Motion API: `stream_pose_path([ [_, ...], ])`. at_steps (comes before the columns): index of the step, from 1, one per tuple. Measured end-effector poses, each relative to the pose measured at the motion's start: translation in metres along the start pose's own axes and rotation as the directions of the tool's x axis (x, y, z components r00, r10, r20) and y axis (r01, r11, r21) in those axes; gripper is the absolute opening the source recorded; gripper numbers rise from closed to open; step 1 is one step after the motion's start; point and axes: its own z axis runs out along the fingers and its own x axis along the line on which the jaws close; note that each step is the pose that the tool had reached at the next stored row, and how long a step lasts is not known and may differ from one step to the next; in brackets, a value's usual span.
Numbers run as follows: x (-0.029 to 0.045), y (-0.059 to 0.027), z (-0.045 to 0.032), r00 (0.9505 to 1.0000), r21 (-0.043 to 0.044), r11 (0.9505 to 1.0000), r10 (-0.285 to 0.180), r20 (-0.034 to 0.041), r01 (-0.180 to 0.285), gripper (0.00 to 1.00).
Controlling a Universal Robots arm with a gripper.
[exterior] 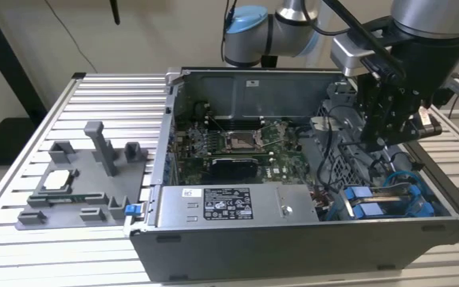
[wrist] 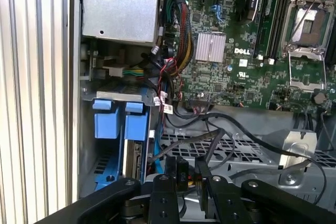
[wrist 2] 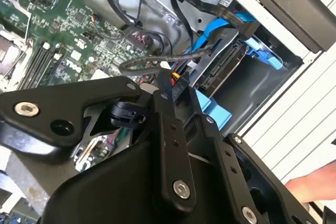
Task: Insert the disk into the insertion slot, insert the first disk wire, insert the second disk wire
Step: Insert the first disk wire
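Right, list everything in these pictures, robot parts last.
table: one, silver, slatted, under everything
computer case: one, grey, open, on the table
motherboard: one, green, inside the case
power-supply box: one, grey with a black label, inside the case
drive cage: one, grey, perforated, inside the case
disk: one, blue-framed, in the cage
cables: several, black and multicoloured, beside the motherboard
fixture: one, grey, at the exterior view's left of the case
arm: one, silver and blue, above the case
gripper: one, black, over the cage, a wire connector between its fingers

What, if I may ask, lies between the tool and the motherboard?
In the first wrist view, black cables over the perforated drive cage; a connector is between the tool's fingers.
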Motion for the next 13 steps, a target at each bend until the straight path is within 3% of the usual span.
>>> stream_pose_path([
  [13, 0.0003, -0.0046, -0.001, 0.9991, -0.0024, 0.9991, -0.041, 0.0116, 0.041, 1.0],
])
